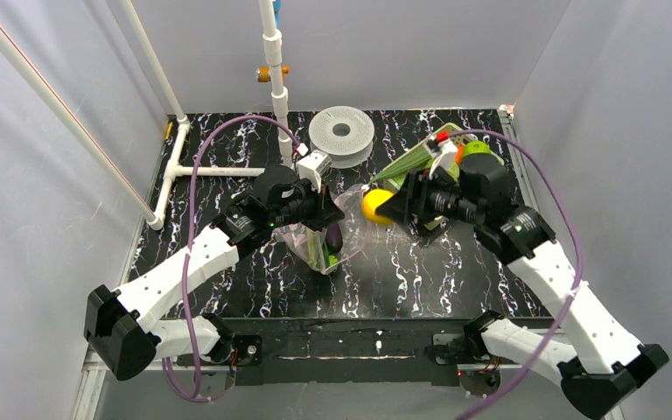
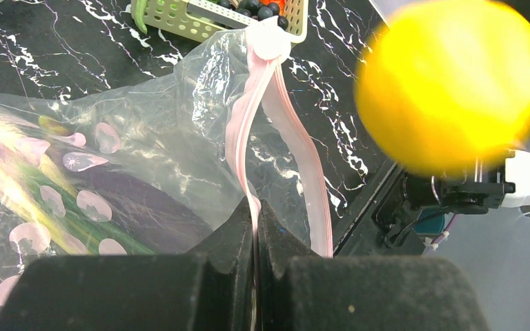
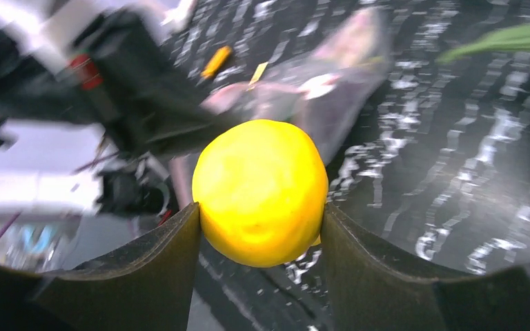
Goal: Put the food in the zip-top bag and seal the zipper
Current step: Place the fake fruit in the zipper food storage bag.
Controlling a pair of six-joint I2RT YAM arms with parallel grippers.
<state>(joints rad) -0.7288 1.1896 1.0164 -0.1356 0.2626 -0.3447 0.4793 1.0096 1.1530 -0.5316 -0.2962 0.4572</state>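
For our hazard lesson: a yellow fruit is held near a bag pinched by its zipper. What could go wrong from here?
The left gripper pinches one thin zipper strip; a knock from the yellow fruit might pull it free. The bag gapes narrowly at its mouth, so the fruit could catch on the rim. The right gripper grips the round fruit at its sides; it may slip.

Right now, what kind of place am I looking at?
Probably a lab robot workcell, not a kitchen: plain pale panels box in a black marbled table, a left arm and right arm are bolted at its near edge, and a white pipe frame stands at the back.
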